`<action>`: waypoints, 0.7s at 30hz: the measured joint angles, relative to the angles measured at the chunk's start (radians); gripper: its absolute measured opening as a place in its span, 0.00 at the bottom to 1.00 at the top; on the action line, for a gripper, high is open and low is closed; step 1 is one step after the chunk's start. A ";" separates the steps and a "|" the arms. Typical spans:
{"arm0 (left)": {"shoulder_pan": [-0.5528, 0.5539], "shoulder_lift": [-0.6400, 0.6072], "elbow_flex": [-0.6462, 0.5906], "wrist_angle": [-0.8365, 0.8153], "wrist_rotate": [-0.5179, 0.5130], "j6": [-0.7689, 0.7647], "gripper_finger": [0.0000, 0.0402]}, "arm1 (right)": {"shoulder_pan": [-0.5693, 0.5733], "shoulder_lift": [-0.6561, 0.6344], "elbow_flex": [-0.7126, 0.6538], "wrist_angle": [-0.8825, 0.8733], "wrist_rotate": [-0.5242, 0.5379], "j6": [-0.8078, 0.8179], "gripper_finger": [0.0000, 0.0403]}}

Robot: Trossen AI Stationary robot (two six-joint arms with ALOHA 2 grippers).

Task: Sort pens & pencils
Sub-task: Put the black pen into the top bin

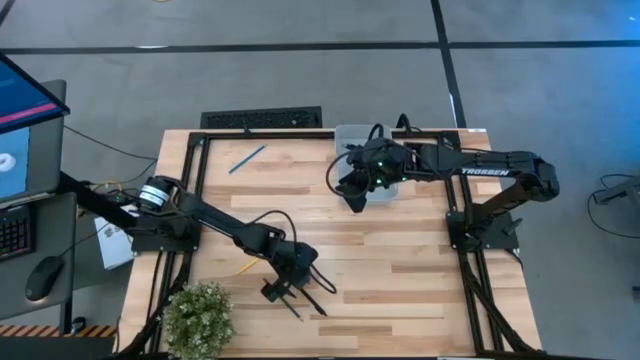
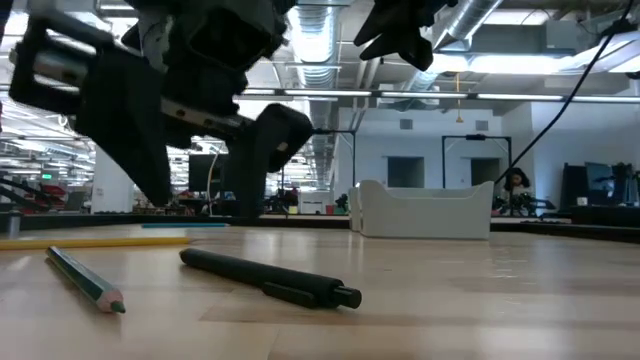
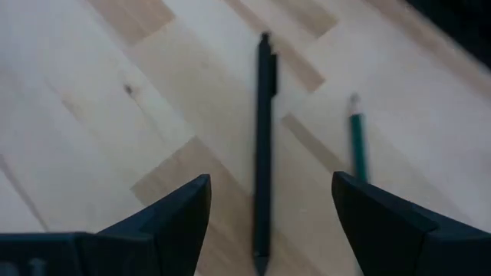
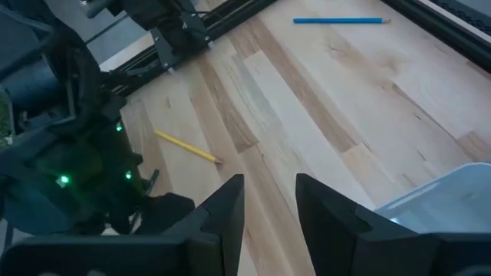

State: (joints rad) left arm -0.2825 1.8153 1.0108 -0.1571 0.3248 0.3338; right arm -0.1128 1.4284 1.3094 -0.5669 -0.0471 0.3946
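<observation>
A black pen (image 3: pixel 263 153) lies flat on the wood near the table's near edge, also seen in the low view (image 2: pixel 270 277). A dark green pencil (image 3: pixel 358 146) lies beside it (image 2: pixel 85 280). My left gripper (image 3: pixel 270 180) is open above the pen, one finger on each side of it, touching nothing. A yellow pencil (image 4: pixel 188 146) lies left of centre, and a light blue pencil (image 4: pixel 337 21) lies near the far left corner (image 1: pixel 247 158). My right gripper (image 4: pixel 270 184) hangs open and empty over the left edge of a pale bin (image 1: pixel 368 160).
The pale bin (image 2: pixel 425 210) stands at the table's far middle. A small green plant (image 1: pixel 198 318) sits at the near left corner, close to my left arm. Dark frame rails (image 1: pixel 195 170) run along the table's sides. Bare wood lies between the two arms.
</observation>
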 joint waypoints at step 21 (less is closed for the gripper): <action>-0.054 0.088 0.005 0.021 -0.202 -0.116 0.65 | 0.086 0.000 0.000 -0.008 -0.004 0.000 0.36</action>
State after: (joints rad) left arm -0.3367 1.9035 1.0161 -0.1360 0.1226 0.2180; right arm -0.0271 1.4284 1.3098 -0.5751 -0.0507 0.3943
